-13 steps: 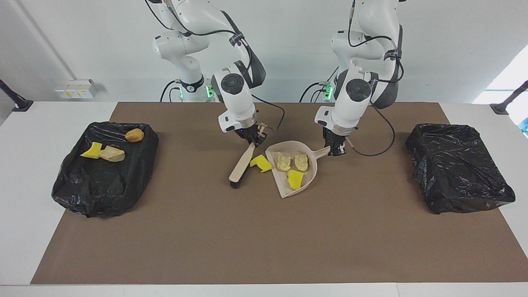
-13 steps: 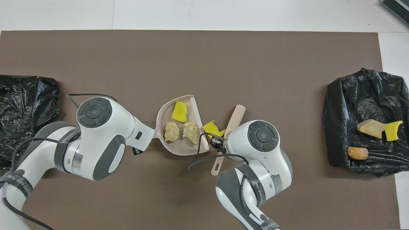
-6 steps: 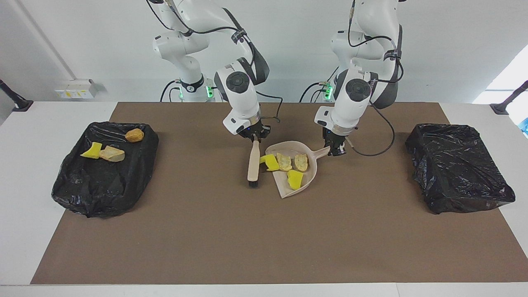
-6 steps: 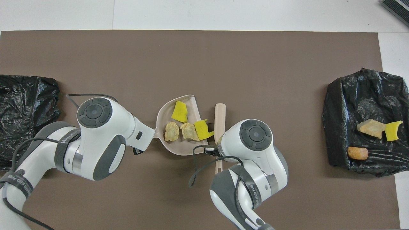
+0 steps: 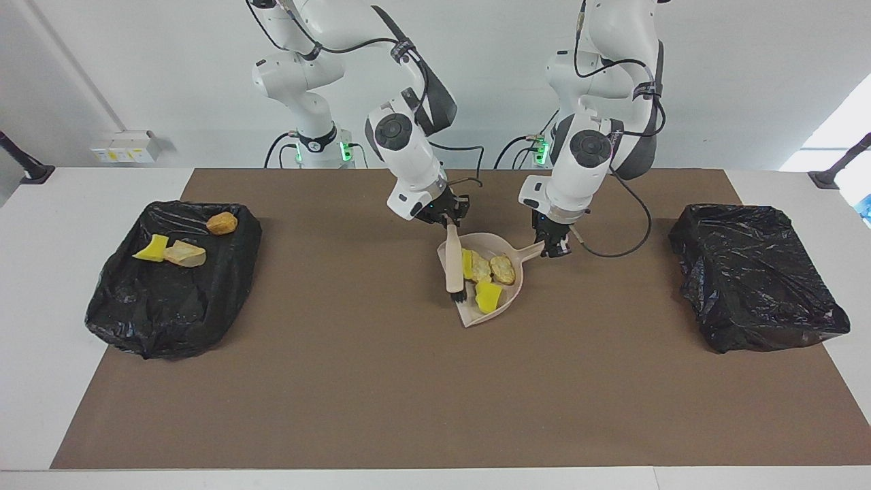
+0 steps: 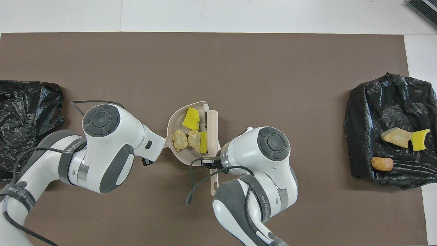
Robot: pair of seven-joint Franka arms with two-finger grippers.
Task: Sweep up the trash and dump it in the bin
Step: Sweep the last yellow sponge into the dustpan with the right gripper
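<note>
The worktop carries two black bins, one holding three scraps. The left hand is clamped on the dustpan handle; the right hand is clamped on the brush, which partly hides one of the four scraps in the dustpan.

brown mat on white table | wall socket box | black clamp

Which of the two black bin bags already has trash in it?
The black bag at the right arm's end of the table: three scraps lie on it. The other bag shows none.
</note>
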